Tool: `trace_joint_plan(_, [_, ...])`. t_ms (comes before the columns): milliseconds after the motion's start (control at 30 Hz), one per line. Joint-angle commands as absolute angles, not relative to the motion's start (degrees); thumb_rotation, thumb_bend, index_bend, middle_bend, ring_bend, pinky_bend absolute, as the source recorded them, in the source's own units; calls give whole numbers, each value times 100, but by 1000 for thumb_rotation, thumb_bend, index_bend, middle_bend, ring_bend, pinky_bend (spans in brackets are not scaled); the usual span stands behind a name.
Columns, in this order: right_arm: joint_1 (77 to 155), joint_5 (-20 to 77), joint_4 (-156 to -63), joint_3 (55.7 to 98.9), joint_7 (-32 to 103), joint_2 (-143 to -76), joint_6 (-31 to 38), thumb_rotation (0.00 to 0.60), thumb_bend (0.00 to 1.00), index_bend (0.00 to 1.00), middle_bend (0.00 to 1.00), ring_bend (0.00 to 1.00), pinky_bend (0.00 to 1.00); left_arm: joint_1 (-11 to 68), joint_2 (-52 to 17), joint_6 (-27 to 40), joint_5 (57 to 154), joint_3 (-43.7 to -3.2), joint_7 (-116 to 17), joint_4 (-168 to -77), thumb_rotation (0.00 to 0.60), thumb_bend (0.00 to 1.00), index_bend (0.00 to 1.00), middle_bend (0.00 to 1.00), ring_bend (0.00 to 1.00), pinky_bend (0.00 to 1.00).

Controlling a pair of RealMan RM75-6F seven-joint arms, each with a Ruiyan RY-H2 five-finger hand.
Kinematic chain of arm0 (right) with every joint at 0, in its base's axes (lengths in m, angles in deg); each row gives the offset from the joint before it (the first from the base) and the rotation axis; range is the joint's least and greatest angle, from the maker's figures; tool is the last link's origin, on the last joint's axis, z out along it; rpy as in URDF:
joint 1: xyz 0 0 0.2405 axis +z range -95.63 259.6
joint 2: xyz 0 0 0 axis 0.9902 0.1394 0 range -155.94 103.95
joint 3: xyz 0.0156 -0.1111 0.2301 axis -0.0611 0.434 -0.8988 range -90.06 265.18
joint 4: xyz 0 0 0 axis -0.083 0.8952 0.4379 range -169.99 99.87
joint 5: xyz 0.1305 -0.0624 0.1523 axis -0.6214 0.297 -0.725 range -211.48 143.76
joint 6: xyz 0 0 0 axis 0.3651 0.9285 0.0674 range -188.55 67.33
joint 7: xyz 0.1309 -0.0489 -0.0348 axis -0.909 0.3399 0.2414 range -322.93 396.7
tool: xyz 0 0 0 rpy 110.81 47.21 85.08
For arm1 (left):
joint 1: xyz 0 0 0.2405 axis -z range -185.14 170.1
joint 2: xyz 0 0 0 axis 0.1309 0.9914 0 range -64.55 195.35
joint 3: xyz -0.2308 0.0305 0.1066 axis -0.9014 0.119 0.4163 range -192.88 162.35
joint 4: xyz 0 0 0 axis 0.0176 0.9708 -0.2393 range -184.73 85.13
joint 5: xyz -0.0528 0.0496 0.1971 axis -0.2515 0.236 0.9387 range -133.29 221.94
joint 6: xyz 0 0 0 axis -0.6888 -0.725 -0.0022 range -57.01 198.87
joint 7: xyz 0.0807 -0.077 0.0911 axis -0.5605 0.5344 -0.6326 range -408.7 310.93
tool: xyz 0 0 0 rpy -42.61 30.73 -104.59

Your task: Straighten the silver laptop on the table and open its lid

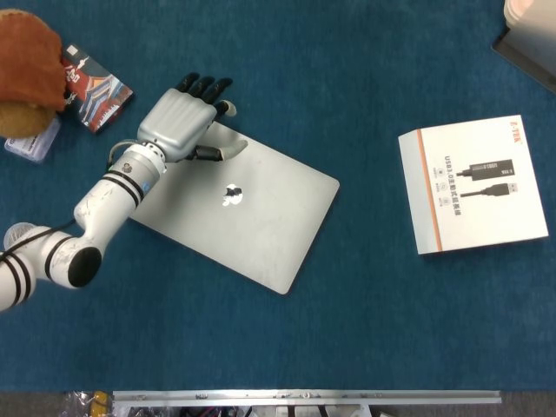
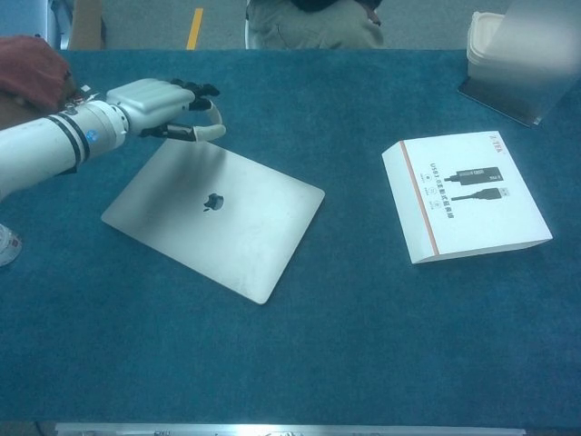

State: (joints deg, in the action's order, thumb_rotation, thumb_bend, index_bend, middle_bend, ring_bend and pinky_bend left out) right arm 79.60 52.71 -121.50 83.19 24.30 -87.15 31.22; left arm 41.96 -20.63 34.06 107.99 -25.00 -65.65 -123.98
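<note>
Far left on the blue tabletop point(image 1: 365, 330): a brown leather-like item point(image 1: 28, 61), a printed red-and-blue packet point(image 1: 97, 91), a clear plastic case point(image 1: 31, 143) and a small round clear lid or jar point(image 2: 5, 246), mostly hidden. Next, the left robot hand point(image 1: 182, 123) hovering at the far left corner of the silver laptop point(image 1: 252, 217), fingers spread and extended past the corner, thumb laid over the lid's edge, gripping nothing as far as can be seen; contact with the lid not certain. Right robot hand nowhere in either view. Laptop lying flat and closed left of center, skewed to the table edges, apple logo point(image 2: 213, 201) showing on the lid, no other writing legible. Likely stiff, fairly heavy, smooth metal, so prone to slipping under fingertips; better turned by flat palm pressure on the lid or by pushing a corner, then opened by hooking fingertips under the lid's front lip while the base stays down. Hinge side not clear from these views. Well apart to the right, a white box point(image 1: 473, 182) with an orange stripe, a picture of a USB cable and "USB3" readable, the rest too small. Far right corner: a pale container point(image 2: 508, 41), cut off.
</note>
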Motion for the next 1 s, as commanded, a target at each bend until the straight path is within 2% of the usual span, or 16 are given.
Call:
trace_joint_plan(33, [7964, 5263, -12155, 8320, 2449, -8720, 3107, 600, 252, 16, 174, 88, 74, 4252, -2234, 3503, 10799, -2406, -6409, -12073, 0, 209, 224, 0, 0, 0])
trace_joint_plan(567, [7972, 5257, -12226, 8306, 2530, -8692, 3108, 600, 252, 16, 174, 88, 74, 4251, -2652, 3621, 10857, -2232, -5906, -11133, 0, 208, 224, 0, 0, 0])
trace_joint_plan(1000, [7949, 5230, -12205, 8291, 2511, -8690, 3140, 600, 252, 16, 174, 88, 74, 4166, -2755, 3650, 10851, -2145, -5750, -10791, 0, 208, 228, 0, 0, 0])
